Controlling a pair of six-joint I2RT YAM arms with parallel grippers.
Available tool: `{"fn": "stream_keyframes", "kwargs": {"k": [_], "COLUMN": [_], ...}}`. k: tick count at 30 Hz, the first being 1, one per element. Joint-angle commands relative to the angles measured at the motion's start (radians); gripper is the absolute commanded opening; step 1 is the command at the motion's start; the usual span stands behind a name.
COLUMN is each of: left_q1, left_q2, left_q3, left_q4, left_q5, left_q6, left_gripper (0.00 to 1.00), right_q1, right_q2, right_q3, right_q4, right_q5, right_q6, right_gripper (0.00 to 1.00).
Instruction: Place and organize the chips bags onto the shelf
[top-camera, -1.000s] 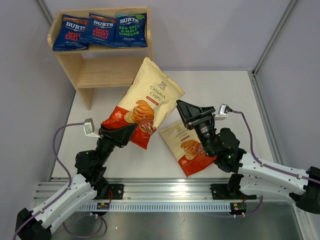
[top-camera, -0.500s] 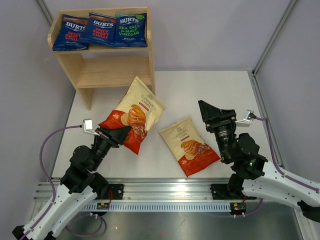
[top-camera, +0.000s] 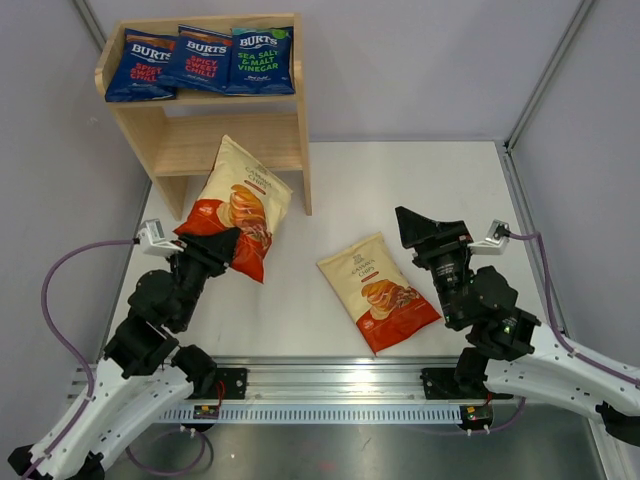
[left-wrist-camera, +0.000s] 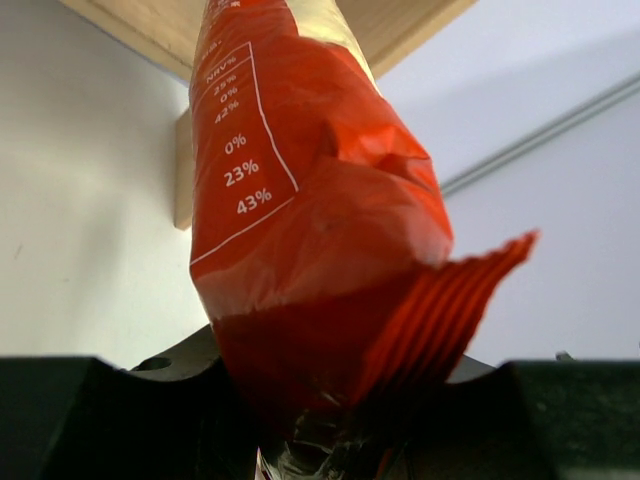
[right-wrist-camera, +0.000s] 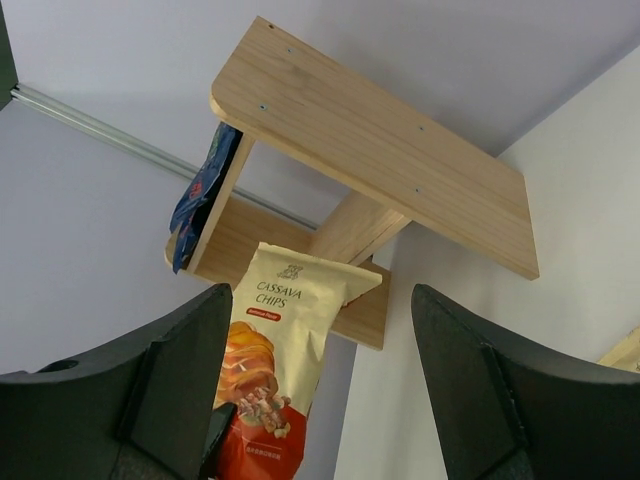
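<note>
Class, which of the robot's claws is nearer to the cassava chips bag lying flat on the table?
Right. The right claw hovers open by the upper right corner of the flat cassava chips bag; the left claw holds another cassava chips bag well to its left, near the shelf.

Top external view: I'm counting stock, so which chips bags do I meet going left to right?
left Spicy Sweet Chilli bag → second Spicy Sweet Chilli bag → Sea Salt & Malt Vinegar bag → cream Cassava bag lying flat. The held cream bag in the left gripper is omitted.
</note>
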Motion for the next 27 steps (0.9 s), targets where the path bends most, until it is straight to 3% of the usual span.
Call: {"fn": "stream_keyframes", "kwargs": {"k": [1, 5, 9, 12, 13, 17, 18, 27], "left_q1": [0.008, 0.08, 0.36, 0.475, 0.489, 0.616, 0.634, 0.811], "left_q2": [0.068, 0.169, 0.272, 0.352, 0.375, 0.548, 0.574, 0.827], "left_q3": [0.07, 0.109, 0.097, 0.066, 0.048, 0.037, 0.028, 0.05], "left_q4": [0.199, 0.284, 0.411, 0.592, 0.726, 0.913, 1.015, 1.187], "left_q5": [-0.103, -0.091, 0.225, 0.352, 0.375, 0.524, 0.541, 0.607], "left_q6": [0.047, 0.041, -0.101, -0.119, -0.108, -0.178, -0.215, -0.365], "left_gripper": [0.09, 0.11, 0.1, 0.11, 0.13, 0.12, 0.12, 0.15], "right_q1": [0.004, 0.005, 0.004, 0.005, 0.004, 0.005, 0.004, 0.004], "right_q2": [-0.029, -0.043, -0.083, -0.117, -0.126, -0.137, -0.14, -0.192], "right_q3": [0.037, 0.045, 0.035, 0.031, 0.031, 0.035, 0.035, 0.029], "right_q4": [-0.01, -0.041, -0.061, -0.071, -0.074, -0.079, -0.081, -0.076], "right_q5": [0.045, 0.032, 0.031, 0.032, 0.031, 0.026, 0.025, 0.011], "right_q6": [-0.033, -0.038, -0.039, -0.053, -0.058, -0.079, -0.079, -0.095], "right_gripper": [0.8, 0.8, 0.8, 0.8, 0.8, 0.81, 0.81, 0.81]}}
